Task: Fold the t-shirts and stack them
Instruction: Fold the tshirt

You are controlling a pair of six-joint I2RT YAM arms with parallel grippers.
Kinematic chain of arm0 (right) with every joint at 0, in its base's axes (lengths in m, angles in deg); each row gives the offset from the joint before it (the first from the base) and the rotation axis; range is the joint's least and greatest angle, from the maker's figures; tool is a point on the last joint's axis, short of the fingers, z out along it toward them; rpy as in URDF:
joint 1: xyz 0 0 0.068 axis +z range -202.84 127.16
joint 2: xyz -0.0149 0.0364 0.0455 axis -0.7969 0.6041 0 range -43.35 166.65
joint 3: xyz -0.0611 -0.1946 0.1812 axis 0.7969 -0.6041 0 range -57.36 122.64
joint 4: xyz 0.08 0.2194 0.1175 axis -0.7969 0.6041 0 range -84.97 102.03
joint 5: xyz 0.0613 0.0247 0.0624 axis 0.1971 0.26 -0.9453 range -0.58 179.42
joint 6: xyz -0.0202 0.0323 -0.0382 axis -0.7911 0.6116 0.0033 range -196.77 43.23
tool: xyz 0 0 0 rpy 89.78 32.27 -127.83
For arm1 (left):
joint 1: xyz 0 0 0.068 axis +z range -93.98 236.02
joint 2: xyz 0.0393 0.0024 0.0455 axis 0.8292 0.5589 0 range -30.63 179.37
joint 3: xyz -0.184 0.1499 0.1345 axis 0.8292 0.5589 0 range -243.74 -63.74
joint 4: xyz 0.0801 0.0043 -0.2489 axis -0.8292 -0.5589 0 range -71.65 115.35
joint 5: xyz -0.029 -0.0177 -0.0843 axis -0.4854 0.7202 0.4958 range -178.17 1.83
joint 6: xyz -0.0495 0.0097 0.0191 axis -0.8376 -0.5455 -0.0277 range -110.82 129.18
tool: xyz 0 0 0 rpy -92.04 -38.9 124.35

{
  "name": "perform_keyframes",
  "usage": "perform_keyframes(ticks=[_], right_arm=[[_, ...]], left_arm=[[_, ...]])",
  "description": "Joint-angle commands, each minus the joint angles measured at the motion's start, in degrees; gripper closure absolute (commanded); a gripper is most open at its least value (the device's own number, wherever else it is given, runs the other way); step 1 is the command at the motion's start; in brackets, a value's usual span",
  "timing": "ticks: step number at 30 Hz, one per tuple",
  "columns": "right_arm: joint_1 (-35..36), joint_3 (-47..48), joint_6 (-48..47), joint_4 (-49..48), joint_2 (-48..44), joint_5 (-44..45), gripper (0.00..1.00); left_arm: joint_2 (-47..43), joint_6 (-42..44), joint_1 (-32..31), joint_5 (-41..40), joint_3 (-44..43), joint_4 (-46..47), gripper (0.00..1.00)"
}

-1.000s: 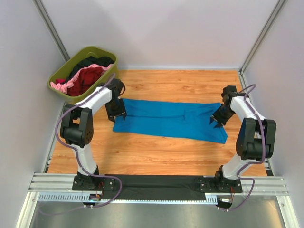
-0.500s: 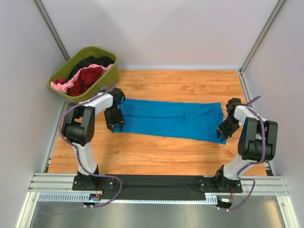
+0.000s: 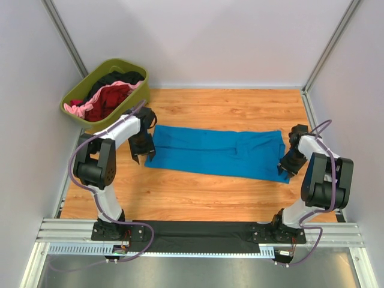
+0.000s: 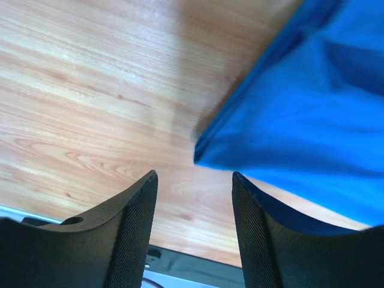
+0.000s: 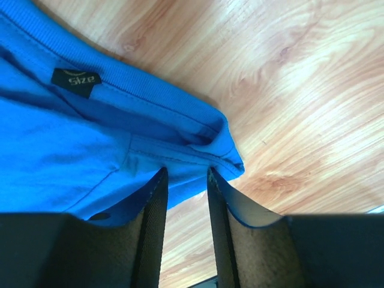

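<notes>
Olive-green tub point(image 3: 137, 96) at the wood table's point(image 3: 210, 108) far-left corner, stuffed w/ dark red point(image 3: 111, 99), pink point(image 3: 87, 109) & black shirts point(image 3: 117, 78). Bright blue t-shirt point(image 3: 216, 153) lies mid-table, a long flat strip, size label point(image 5: 75, 79) at its right end. Left gripper point(image 3: 143, 157) spread wide beside its left corner; right gripper point(image 3: 284, 170) parted narrowly at the right hem.

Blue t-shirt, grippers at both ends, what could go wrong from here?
The left gripper, open, frames bare wood beside a corner of the blue t-shirt; closing there might miss it. The right gripper sits over layered cloth at the collar end and could pinch only some layers, skewing the fold.
</notes>
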Motion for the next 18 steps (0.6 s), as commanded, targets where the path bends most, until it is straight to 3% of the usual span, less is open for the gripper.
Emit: perform_keyframes(ticks=[1,9,11,18], right_arm=[[-0.43,2.6,-1.96,1.17,-4.23,-0.07,0.65],[-0.61,10.41,-6.44,-7.25,-0.92,-16.67,0.57],[-0.7,13.93,-8.02,-9.45,2.67,-20.36,0.55],[-1.66,25.36,-8.02,-10.69,14.01,-21.26,0.57]], left_arm=[[-6.86,1.17,-0.31,1.25,-4.77,-0.16,0.4],[0.84,2.23,-0.31,14.97,-6.53,7.41,0.39],[2.26,2.5,-0.31,14.72,-6.27,8.03,0.39],[4.91,0.39,-0.31,5.41,-4.52,3.11,0.38]])
